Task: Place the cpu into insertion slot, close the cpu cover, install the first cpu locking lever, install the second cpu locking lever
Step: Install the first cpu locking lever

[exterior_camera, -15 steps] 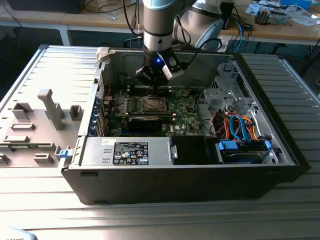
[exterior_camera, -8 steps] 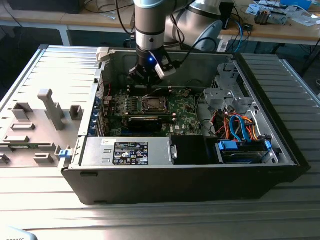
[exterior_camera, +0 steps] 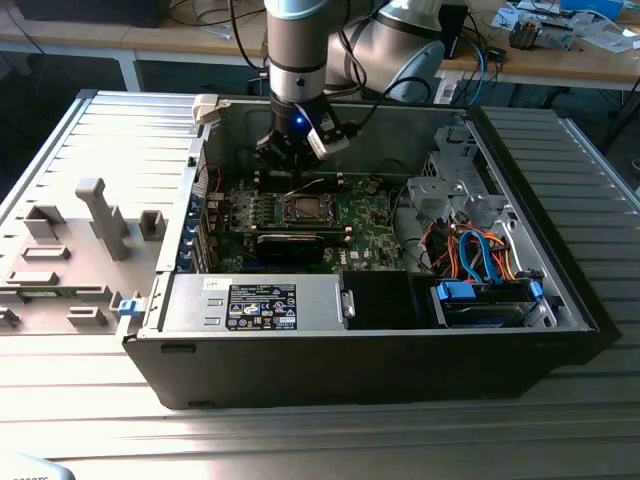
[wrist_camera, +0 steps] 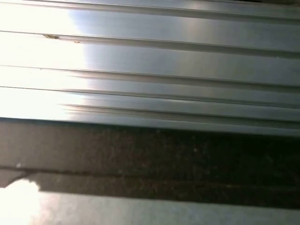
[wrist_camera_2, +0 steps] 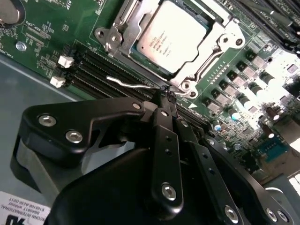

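Ribbed metal table (exterior_camera: 90, 130), cluttered wooden bench (exterior_camera: 560, 62) behind

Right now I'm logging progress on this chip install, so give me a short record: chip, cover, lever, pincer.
chip: silvery square chip lies flat in the socket on the green board
cover: metal frame lies down around the chip
lever: thin wire lever juts out beside the socket, at the pincer's tip
pincer: pincer shut on the lever's end, inside the computer case

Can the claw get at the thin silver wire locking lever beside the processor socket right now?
Probably yes. The claw sits right at the thin silver wire locking lever, beside the silver frame cover over the pale square chip, with nothing between them.
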Controlling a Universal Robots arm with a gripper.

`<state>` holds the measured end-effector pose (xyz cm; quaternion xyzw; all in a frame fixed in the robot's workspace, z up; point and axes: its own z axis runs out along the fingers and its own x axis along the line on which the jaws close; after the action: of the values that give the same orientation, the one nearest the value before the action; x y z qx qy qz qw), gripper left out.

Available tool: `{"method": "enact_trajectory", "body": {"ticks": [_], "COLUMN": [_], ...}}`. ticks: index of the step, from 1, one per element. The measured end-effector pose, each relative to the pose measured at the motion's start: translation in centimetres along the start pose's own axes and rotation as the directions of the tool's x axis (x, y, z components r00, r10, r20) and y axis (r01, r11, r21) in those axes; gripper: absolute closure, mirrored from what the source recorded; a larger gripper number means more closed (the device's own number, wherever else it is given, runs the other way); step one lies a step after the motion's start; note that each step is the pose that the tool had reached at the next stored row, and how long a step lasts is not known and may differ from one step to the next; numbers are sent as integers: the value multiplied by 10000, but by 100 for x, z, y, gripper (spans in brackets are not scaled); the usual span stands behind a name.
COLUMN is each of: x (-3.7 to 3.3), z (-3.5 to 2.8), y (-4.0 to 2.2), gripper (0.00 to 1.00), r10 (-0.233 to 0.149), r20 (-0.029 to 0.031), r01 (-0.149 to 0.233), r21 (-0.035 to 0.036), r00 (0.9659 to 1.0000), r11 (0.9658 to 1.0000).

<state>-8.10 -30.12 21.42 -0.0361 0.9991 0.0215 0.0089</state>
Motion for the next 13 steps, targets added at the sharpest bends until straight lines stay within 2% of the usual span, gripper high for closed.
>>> {"method": "enact_trajectory", "body": {"ticks": [4, 7, 13], "x": [-58, -139, -199], "z": [25, 50, 91], "y": [-5, -12, -18], "gripper": [89, 89, 89], "r10": [-2, -1, -2], "r20": [-8, -21, -32], "r01": [2, 1, 3], "r21": [5, 6, 6], "r00": [10000, 10000, 10000], "r11": [10000, 10000, 10000]}}
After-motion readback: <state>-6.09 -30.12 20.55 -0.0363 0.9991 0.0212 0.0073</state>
